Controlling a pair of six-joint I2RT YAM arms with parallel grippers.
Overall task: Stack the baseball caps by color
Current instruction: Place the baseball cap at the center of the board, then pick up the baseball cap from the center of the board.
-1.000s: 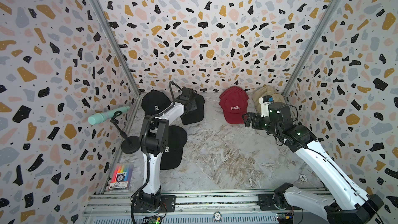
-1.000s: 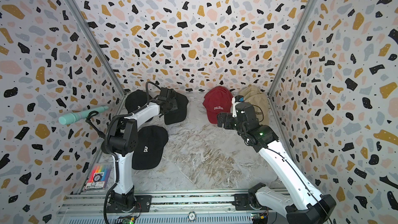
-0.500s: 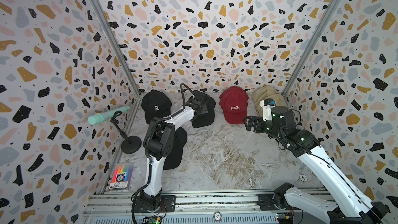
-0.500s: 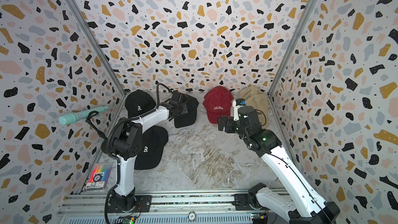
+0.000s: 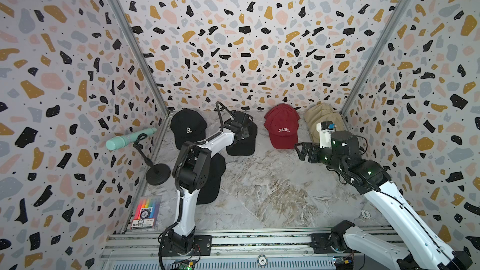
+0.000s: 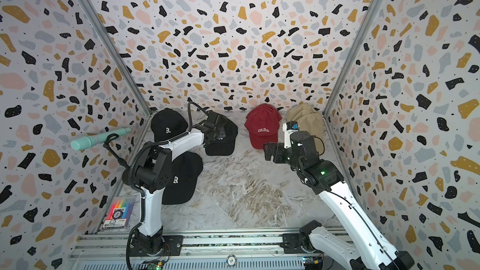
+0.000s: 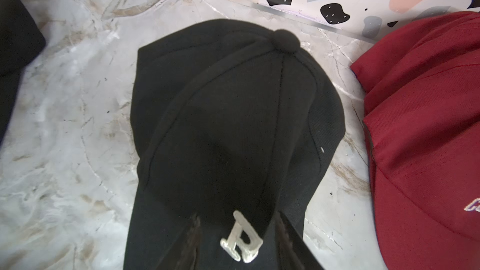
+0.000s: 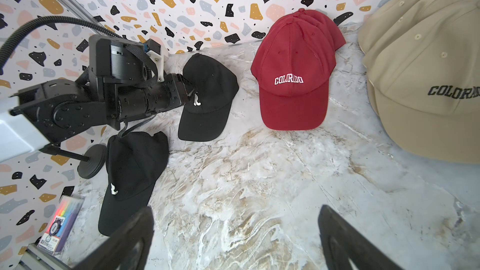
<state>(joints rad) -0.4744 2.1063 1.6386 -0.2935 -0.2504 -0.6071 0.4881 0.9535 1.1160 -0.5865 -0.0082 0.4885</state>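
Our left gripper (image 7: 237, 216) sits low over a black cap (image 7: 220, 125) lying at the far side of the table (image 8: 259, 177), just left of the red caps (image 5: 281, 128). Its fingers (image 7: 193, 232) stand parted either side of the white R. A second black cap (image 5: 188, 128) lies far left and a third black cap (image 6: 181, 177) nearer. The tan caps (image 5: 319, 116) are stacked far right. Our right gripper (image 8: 235, 210) hangs wide open above the table, near the red caps.
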